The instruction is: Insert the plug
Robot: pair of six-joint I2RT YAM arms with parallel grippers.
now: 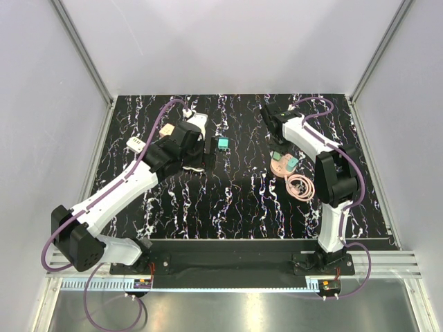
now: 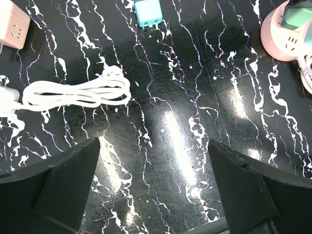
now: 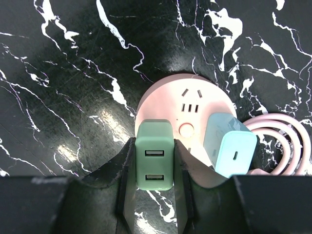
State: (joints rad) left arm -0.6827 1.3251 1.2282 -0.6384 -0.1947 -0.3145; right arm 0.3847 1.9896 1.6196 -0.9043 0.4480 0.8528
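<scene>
The black, white-veined table (image 1: 235, 200) is carrying a round pink socket hub (image 3: 161, 105) with its pink cord (image 1: 299, 185) lying coiled just beside it, while a small teal charger (image 2: 148, 13), a bundled white cable (image 2: 78, 92) and a pale pink adapter (image 2: 12, 29) are lying apart farther left.

the usb charger (image 3: 155, 163) stands left of the other charger (image 3: 231, 148), itself on the round power strip (image 3: 192, 105).

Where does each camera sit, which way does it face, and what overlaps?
Top external: above, behind the robot, facing down at the table; left arm, right arm show.
Left wrist: looking down past the open left gripper at a white cable.
Right wrist: looking down past the right gripper, shut on the green charger, at the pink socket hub.
Shared: pink socket hub, all three.
</scene>
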